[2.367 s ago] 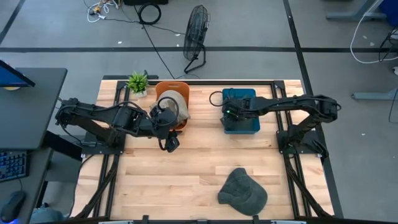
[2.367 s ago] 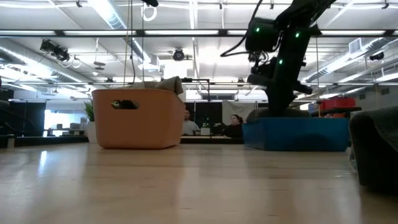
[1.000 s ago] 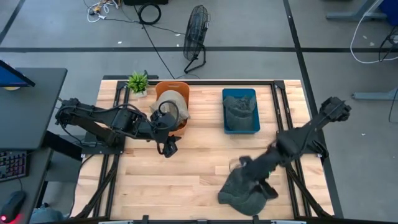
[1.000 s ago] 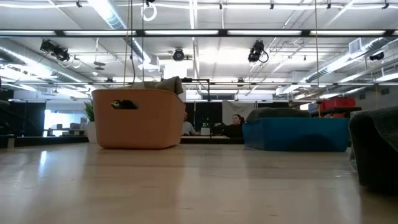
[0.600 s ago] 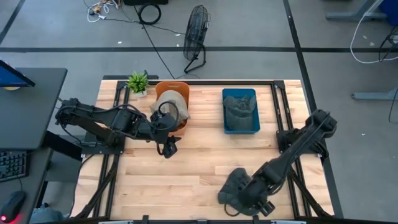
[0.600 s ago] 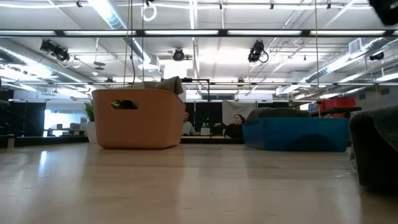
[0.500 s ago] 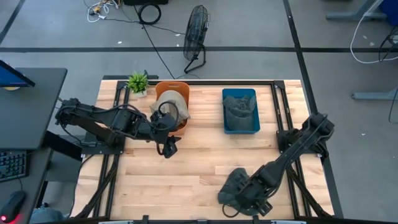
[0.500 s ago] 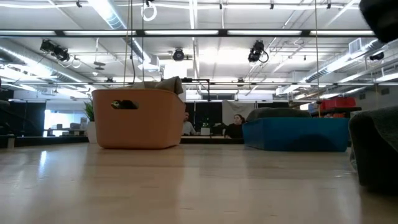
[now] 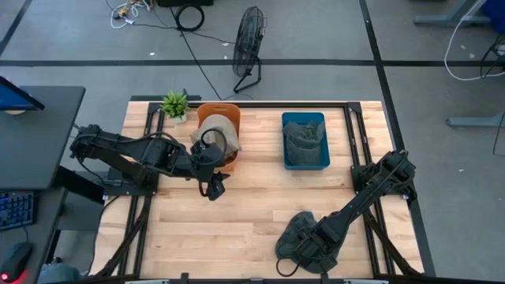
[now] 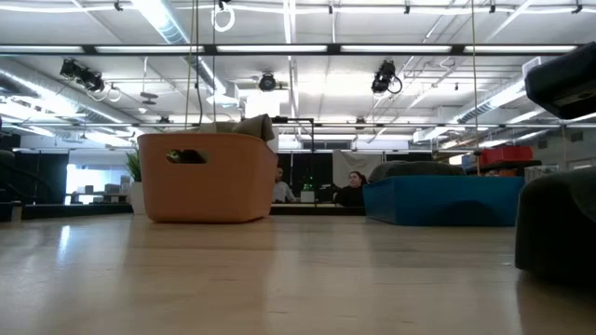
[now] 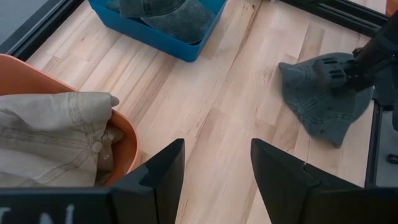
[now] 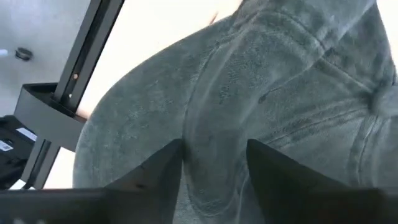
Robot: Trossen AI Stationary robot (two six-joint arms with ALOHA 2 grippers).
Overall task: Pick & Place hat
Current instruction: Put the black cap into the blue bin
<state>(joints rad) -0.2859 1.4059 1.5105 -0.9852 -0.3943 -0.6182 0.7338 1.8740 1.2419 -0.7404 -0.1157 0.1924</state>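
A grey hat lies flat on the wooden table near its front edge; it also shows in the low view and the left wrist view. My right gripper is down on it, fingers open. In the right wrist view the hat fills the picture. My left gripper is open and empty, next to an orange basket that holds a beige hat. A blue bin holds another grey hat. My right gripper's open fingers come down on the grey hat's crown from above, slanting toward the table's near left. A ridge of cloth stands between them. The hat lies on the table. Whether the fingertips press into the cloth, I cannot tell.
A small green plant stands at the far left corner, next to the basket. Bare wood lies between the basket, the bin and the grey hat. Dark frame rails run along the table's edges.
My right gripper has gone toward the table's near edge and a little right, and down onto the grey hat. In the low view the hat's edge has shifted slightly and the gripper's body has come into the top right.
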